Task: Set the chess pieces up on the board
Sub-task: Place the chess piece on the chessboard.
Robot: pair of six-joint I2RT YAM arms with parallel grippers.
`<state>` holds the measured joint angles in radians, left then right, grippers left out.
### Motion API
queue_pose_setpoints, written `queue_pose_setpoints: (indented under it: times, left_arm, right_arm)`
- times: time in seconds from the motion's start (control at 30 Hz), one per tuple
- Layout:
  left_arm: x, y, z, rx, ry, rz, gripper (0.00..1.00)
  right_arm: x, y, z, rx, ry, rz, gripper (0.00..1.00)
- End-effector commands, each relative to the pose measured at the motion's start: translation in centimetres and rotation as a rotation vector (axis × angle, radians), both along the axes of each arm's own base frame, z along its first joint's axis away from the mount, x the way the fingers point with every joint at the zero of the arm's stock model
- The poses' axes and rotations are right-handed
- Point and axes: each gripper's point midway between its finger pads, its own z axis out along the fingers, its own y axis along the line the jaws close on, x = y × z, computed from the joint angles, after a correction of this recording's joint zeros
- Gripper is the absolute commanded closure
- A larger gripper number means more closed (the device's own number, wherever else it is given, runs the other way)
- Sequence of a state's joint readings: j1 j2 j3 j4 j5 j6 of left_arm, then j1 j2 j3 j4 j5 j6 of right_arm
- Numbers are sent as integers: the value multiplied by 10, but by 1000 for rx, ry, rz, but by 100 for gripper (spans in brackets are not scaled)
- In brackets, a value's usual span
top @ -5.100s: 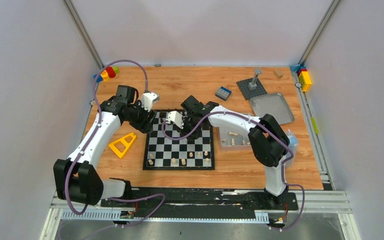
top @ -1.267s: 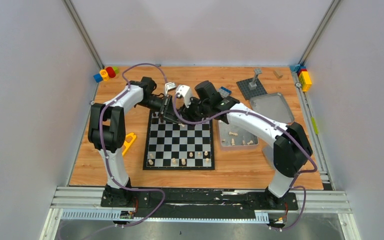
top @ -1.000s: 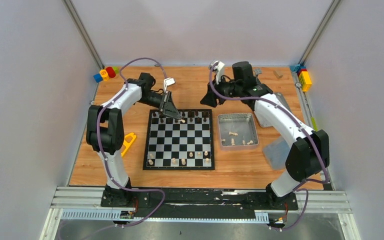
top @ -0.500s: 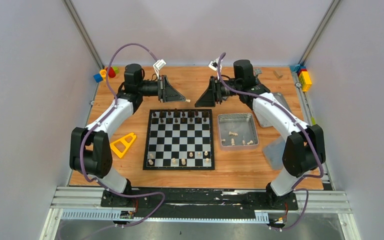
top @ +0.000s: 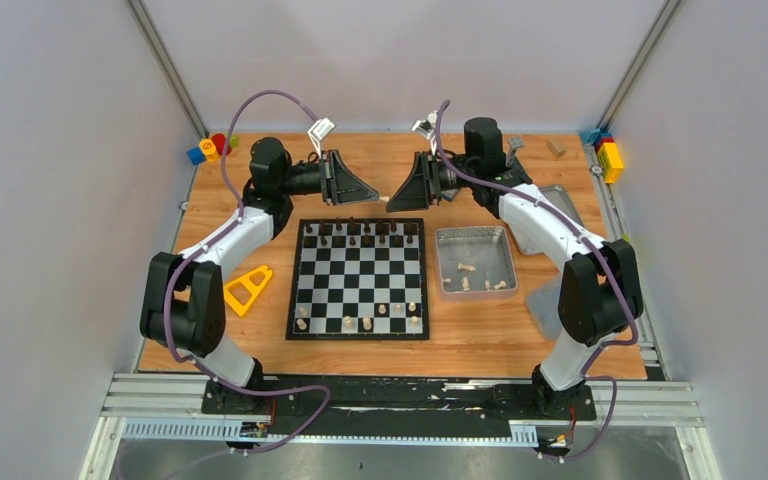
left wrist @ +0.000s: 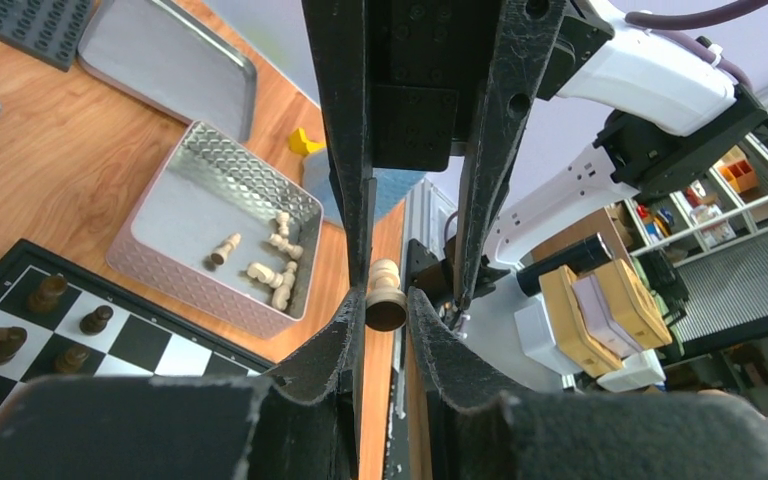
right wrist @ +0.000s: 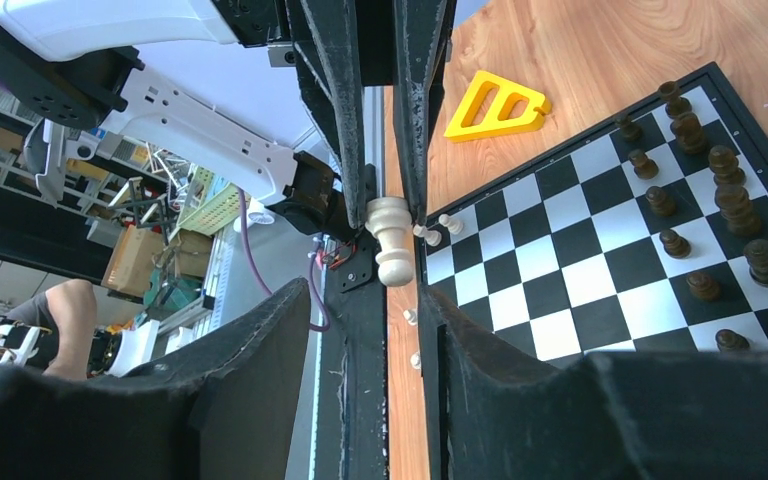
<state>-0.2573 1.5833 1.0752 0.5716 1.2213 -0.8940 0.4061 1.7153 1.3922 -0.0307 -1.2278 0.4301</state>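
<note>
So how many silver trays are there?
2: a deep tray right of the board, holding pale pieces, and a flat tray farther back, partly behind the right arm.

Both arms up past the far edge of the board (top: 359, 281), left gripper (top: 374, 197) and right gripper (top: 394, 198) tip to tip with a pale piece (top: 384, 199) between, dark pieces (top: 360, 230) on far row, tin (top: 474, 231) just right of board.

Wooden table (top: 480, 350), chessboard (top: 360, 275), metal tin (top: 485, 248), yellow triangle (top: 244, 289)
</note>
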Motion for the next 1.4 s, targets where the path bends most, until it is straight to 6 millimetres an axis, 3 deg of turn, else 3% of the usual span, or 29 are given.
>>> queue_pose_setpoints:
  times: [0.0,0.17,0.6,1.37]
  left_arm:
    - [-6,-2,14,-29,-64,-5,100]
    - [-6,-5,11,-27,-57,-10,100]
    - [-9,-7,3,-20,-52,-16,100]
    - [-7,-7,-11,7,-47,-7,99]
  right_arm:
    - [3,2,10,35,-29,25,57]
    - [5,3,12,42,-19,35,62]
    - [7,3,16,45,-23,28,63]
    - [10,-1,18,51,-16,37,89]
